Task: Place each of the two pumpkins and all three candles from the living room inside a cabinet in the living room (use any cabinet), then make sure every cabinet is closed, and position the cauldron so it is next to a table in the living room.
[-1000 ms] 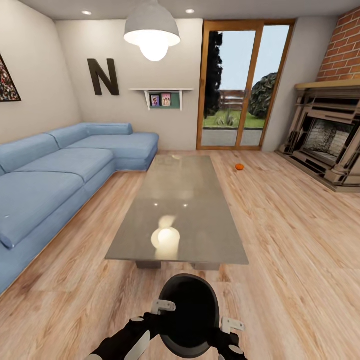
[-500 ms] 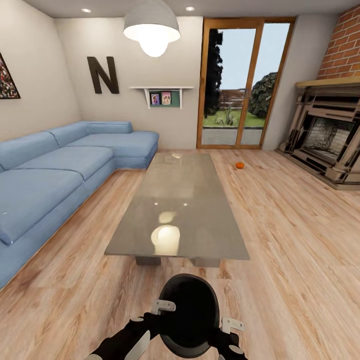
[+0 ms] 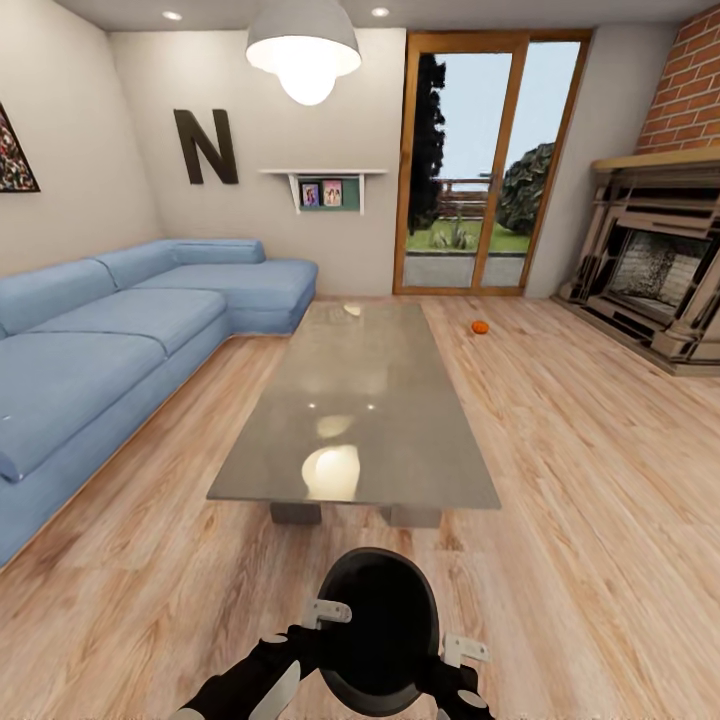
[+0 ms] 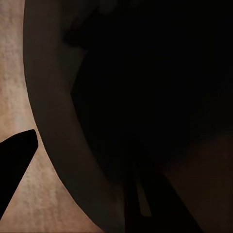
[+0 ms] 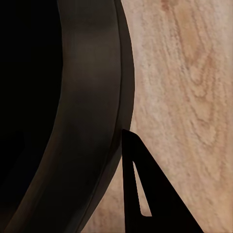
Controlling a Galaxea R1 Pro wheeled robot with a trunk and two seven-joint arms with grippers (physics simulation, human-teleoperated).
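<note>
While near the table [image 3: 400, 420], cauldron [image 3: 380, 625] pinched between both hands [image 3: 322, 613] [image 3: 462, 652].

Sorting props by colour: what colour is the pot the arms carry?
Matt black; the cauldron shows best in the head view.

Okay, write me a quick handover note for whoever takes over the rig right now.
Left gripper and right gripper sit on opposite sides of the black cauldron, apparently carrying it between them; whether either has clamped the rim can't be told.
The cauldron is short of the near end of the grey coffee table.
One pumpkin lies on the floor near the glass door.
Left: set the cauldron beside the table, fetch that pumpkin. Other pumpkin, candles and cabinet: check.
</note>
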